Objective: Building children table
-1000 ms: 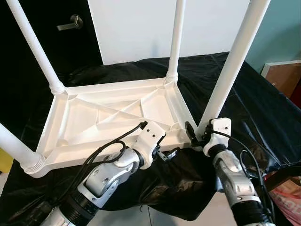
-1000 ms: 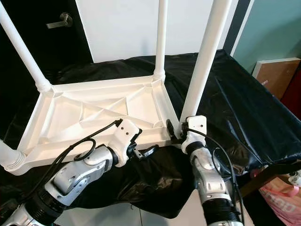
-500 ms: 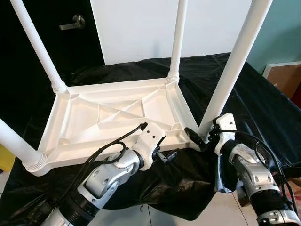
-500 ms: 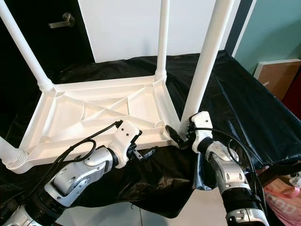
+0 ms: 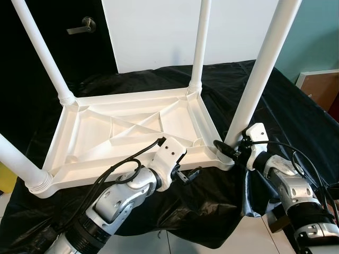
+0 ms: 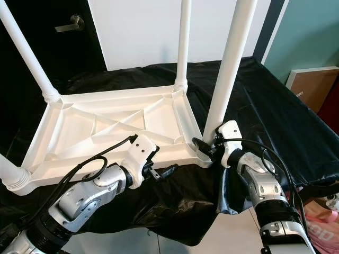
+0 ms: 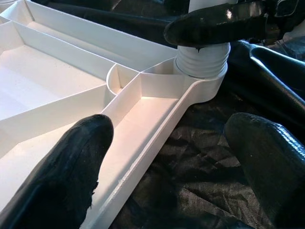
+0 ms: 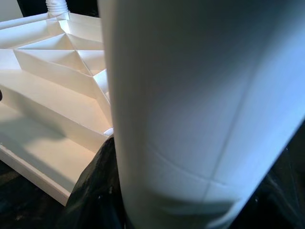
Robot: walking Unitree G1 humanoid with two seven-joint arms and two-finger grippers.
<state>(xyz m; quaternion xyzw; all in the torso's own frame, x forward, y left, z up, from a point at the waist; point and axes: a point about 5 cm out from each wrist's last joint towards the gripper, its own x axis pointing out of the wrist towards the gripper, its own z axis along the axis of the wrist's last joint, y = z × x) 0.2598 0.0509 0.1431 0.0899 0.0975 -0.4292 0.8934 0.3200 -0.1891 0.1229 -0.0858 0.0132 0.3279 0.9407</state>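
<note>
on the black-draped surface (image 5: 296,114) lies the white children's table (image 5: 127,132), upside down, its ribbed underside facing up and four white legs standing tall from the corners. the far left leg (image 5: 45,58) rises against the dark door and the far right leg (image 5: 199,47) against the white wall (image 5: 153,32), and the near left leg (image 5: 18,164) leans out of frame.

over at the near right corner, the right tool (image 6: 204,147) sits at the base of the near right leg (image 5: 257,79), one black finger curled around the threaded collar there; the right wrist view has that leg (image 8: 200,109) right up against the camera. whether the fingers are actually clamped on it, cannot tell.

meanwhile the left tool (image 5: 186,174) hangs at the near edge of the tabletop frame, just left of that same corner. its two black fingers (image 7: 71,171) are spread wide, one over the frame's rim, the other over the black cloth, gripping nothing.

a dark door with a metal handle (image 5: 82,24) stands far left, and a brown board (image 5: 320,87) leans at the far right.
</note>
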